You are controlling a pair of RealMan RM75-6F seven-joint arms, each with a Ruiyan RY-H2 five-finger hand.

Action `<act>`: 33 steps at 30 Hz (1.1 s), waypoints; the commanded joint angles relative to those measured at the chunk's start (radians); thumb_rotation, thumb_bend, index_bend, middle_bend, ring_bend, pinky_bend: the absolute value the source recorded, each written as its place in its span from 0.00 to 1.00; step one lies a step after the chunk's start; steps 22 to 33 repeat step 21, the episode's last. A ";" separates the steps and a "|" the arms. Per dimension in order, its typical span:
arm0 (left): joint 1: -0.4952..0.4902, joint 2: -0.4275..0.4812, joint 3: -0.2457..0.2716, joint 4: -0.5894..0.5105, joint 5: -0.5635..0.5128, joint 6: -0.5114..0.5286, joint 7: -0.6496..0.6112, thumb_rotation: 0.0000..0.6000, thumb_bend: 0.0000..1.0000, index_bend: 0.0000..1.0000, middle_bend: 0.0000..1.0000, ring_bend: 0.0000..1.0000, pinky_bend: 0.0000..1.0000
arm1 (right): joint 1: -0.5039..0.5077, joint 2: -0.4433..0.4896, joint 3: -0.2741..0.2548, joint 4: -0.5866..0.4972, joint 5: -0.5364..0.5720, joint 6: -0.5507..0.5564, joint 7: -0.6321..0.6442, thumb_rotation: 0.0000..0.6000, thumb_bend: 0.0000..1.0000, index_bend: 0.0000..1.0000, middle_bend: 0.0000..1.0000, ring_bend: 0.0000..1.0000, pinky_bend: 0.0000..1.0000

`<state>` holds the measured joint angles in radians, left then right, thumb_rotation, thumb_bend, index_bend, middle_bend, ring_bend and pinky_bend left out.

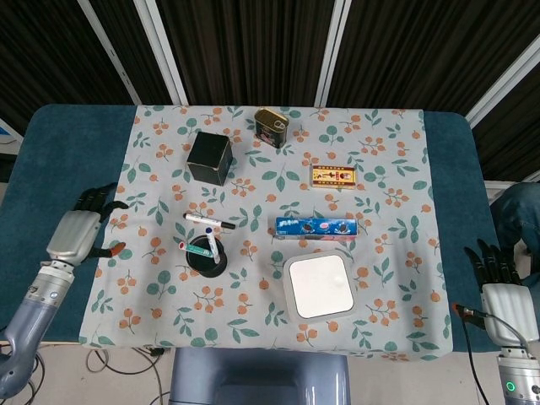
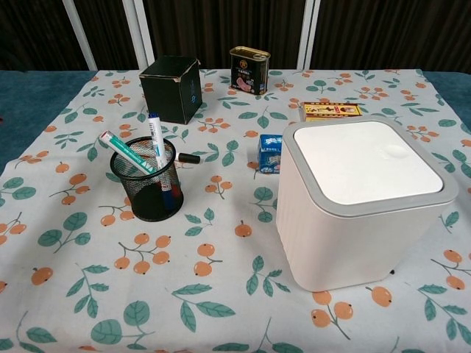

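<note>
My left hand [image 1: 78, 229] hovers over the blue table at the left, just off the cloth's edge, fingers apart and holding nothing; the chest view does not show it. A black mesh pen cup [image 1: 205, 256] [image 2: 147, 185] holds several markers. A white marker with a black cap [image 1: 209, 221] [image 2: 188, 157] lies flat on the cloth right behind the cup. My right hand [image 1: 499, 285] stays at the table's near right corner, fingers stretched out, empty, far from everything.
On the floral cloth stand a black box [image 1: 209, 158] [image 2: 171, 89], a tin [image 1: 272, 126] [image 2: 249, 70], a yellow box [image 1: 333, 176] [image 2: 330, 110], a blue snack packet [image 1: 315, 226] [image 2: 270, 153] and a white lidded bin [image 1: 318, 286] [image 2: 364, 198].
</note>
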<state>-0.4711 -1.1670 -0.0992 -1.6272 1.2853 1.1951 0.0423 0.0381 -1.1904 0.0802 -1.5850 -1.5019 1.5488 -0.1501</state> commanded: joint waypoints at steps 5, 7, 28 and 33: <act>0.173 0.009 0.045 -0.112 -0.001 0.244 0.196 1.00 0.18 0.19 0.00 0.00 0.00 | 0.000 0.001 -0.001 0.001 -0.002 0.000 0.000 1.00 0.18 0.12 0.00 0.01 0.20; 0.204 0.015 0.062 -0.123 0.009 0.266 0.176 1.00 0.18 0.17 0.00 0.00 0.00 | 0.000 0.002 -0.002 0.001 -0.003 -0.001 0.000 1.00 0.18 0.12 0.00 0.01 0.20; 0.312 0.012 0.111 -0.046 0.122 0.340 0.023 1.00 0.18 0.12 0.00 0.00 0.00 | 0.001 0.003 -0.004 0.004 -0.007 -0.002 0.003 1.00 0.18 0.12 0.00 0.01 0.20; 0.312 0.012 0.111 -0.046 0.122 0.340 0.023 1.00 0.18 0.12 0.00 0.00 0.00 | 0.001 0.003 -0.004 0.004 -0.007 -0.002 0.003 1.00 0.18 0.12 0.00 0.01 0.20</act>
